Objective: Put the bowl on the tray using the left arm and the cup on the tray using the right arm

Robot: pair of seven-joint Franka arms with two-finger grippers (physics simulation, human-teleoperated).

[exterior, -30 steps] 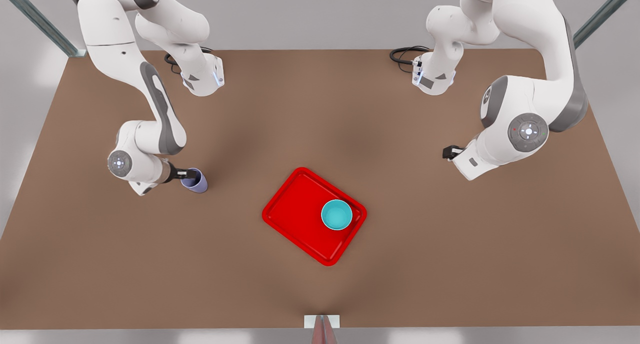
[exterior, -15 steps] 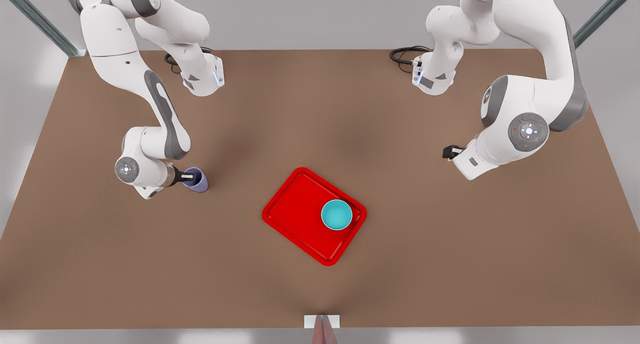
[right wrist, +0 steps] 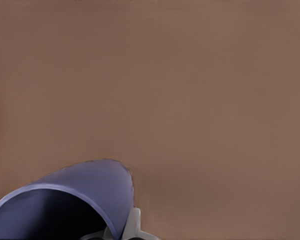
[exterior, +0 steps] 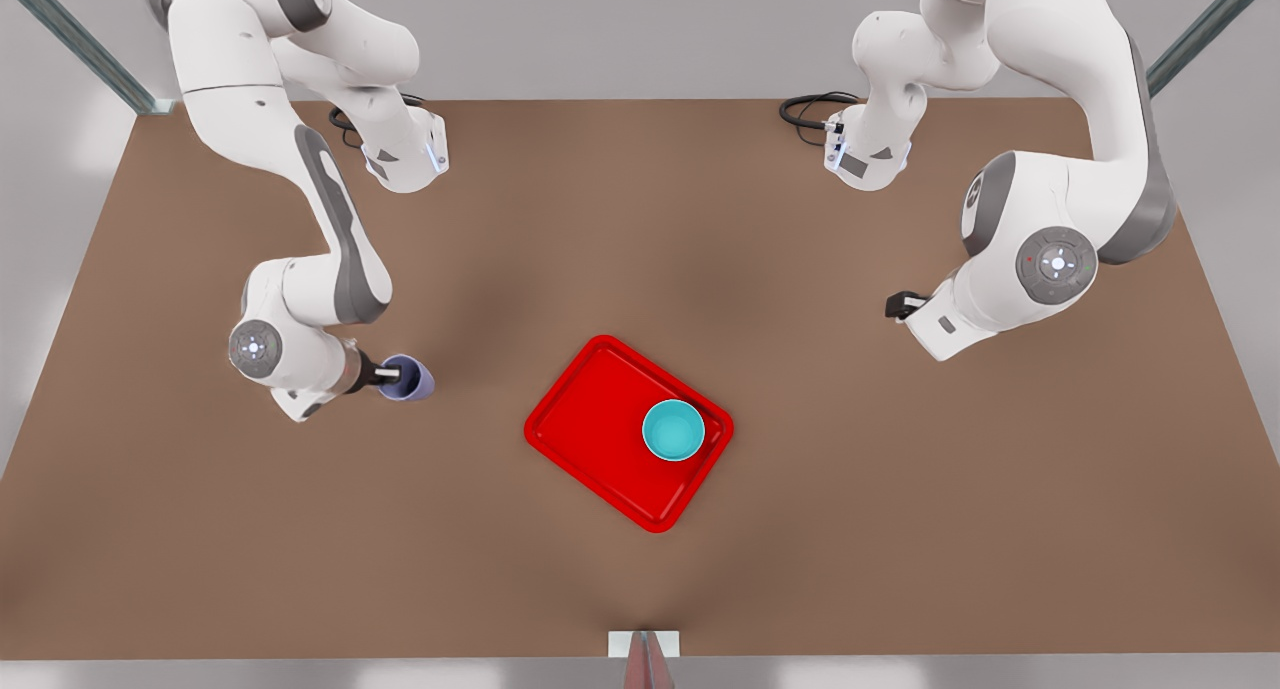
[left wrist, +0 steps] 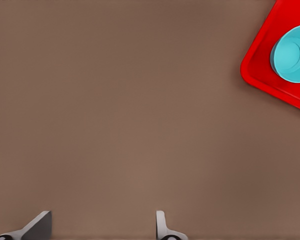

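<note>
- Right gripper (exterior: 392, 374), at the front view's left: clamped on the cup (exterior: 408, 379) rim, above the table (exterior: 200, 529).
- Cup: likely light, rigid, slippery; wall pinch suits.
- Left gripper (left wrist: 102, 227): fingers spread, empty, waiting; bowl (exterior: 673, 430) sits on tray (exterior: 590, 439).

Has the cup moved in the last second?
Yes. The cup, gripped by the right gripper, has shifted toward the front view's right, closer to the tray.

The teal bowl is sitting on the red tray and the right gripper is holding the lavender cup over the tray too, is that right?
Not quite. The bowl is on the tray, but the right gripper holds the cup over bare table, off toward the front view's left.
</note>
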